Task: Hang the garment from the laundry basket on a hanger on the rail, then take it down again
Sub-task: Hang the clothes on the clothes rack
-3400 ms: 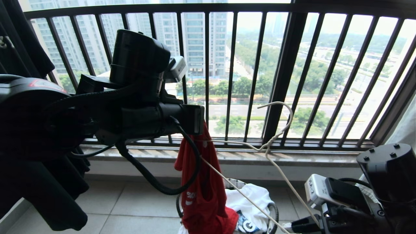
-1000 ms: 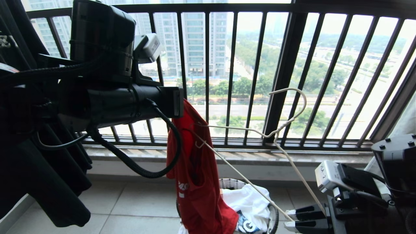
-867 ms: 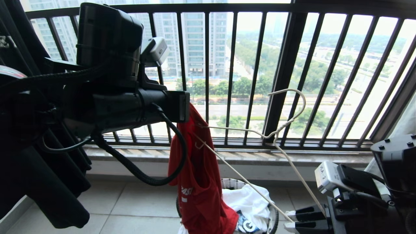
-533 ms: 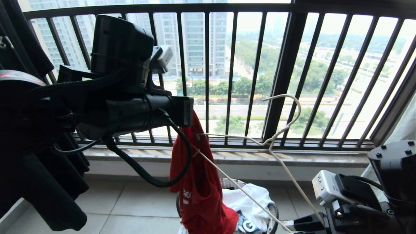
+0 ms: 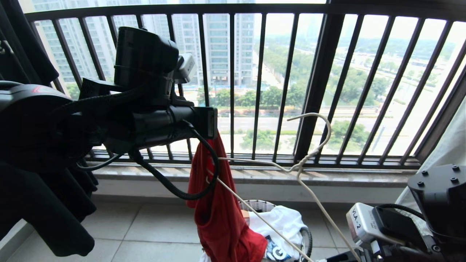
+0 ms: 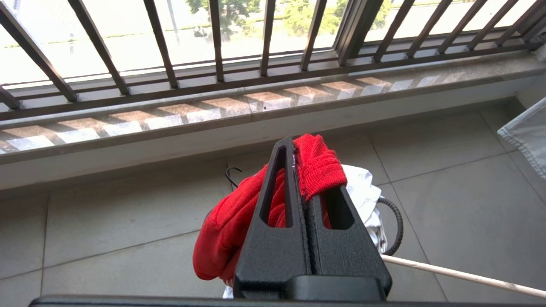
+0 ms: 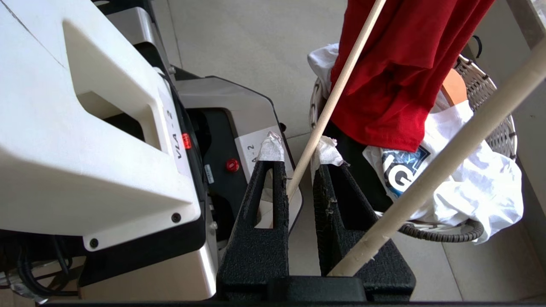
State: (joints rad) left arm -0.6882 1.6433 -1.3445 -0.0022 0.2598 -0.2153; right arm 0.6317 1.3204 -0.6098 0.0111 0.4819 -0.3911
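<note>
Compared with one second ago, the left hand (image 5: 213, 125) is almost where it was, and the hanger's hook now stands a little lower against the black window railing (image 5: 313, 87). The right hand (image 7: 298, 168) is at the bottom edge of the head view.

The left hand is held up in front of the railing, its two fingers (image 6: 294, 200) pressed together on a fold of the red garment (image 5: 218, 207). The cloth bunches over the fingertips and the rest hangs straight down below the hand as a long red strip. Its lower end falls into the laundry basket (image 5: 307, 236), which stands on the tiled floor (image 5: 145, 225) directly under the hand. A white printed shirt (image 5: 284, 225) lies in the basket beside the red cloth.

The right hand is low at the right side, near the robot's own base. In the right wrist view its fingers, with white padding on the tips, pinch one thin bar of the hanger between them, with a narrow gap left. From this hand the white hanger rises slanted toward the railing. One of its arms reaches across to the garment just below the left hand, where it touches the red cloth.

A black garment (image 5: 43, 203) hangs at the far left.
</note>
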